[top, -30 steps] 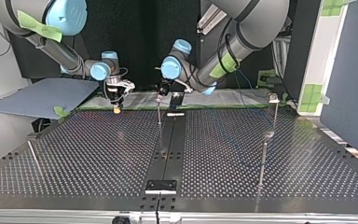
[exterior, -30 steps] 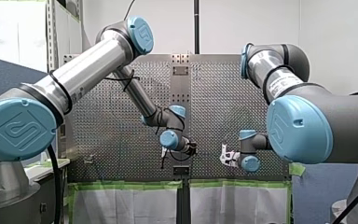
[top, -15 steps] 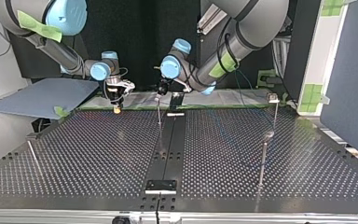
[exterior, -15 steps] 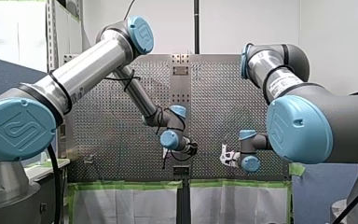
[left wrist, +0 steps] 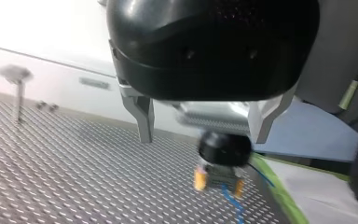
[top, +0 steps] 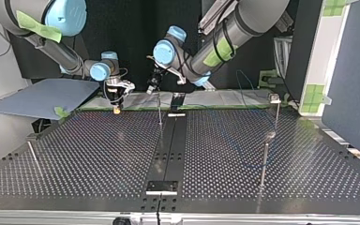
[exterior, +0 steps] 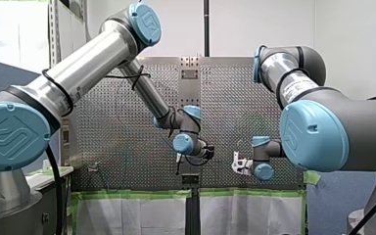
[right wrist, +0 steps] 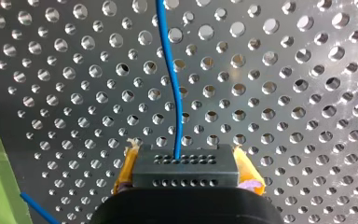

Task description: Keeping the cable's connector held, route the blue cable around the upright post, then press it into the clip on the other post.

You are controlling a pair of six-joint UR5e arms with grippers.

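Note:
My right gripper [right wrist: 185, 184] is shut on a black connector block [right wrist: 185, 169], held between its yellow pads [right wrist: 123, 175]. The blue cable [right wrist: 173, 88] leaves the connector and runs ahead over the perforated table. In the top view my right gripper [top: 116, 107] hangs over the table's far edge at the left. My left gripper [top: 152, 87] is above and just left of the thin middle post [top: 160, 111]. Its metal fingers [left wrist: 144, 120] stand open with nothing between them. Beyond them the left wrist view shows the right gripper with the cable [left wrist: 233, 206] hanging from it.
At the top view's right stand a post with a clip head [top: 275, 99] and a nearer post [top: 264, 161]. A thin rod [top: 33, 158] leans at the left. A black rail [top: 169, 140] runs down the table's middle. Green tape [top: 136, 108] lines the far edge.
My left gripper has risen and moved left in the top view, off the middle post's top. My right gripper with the connector has stayed in place.

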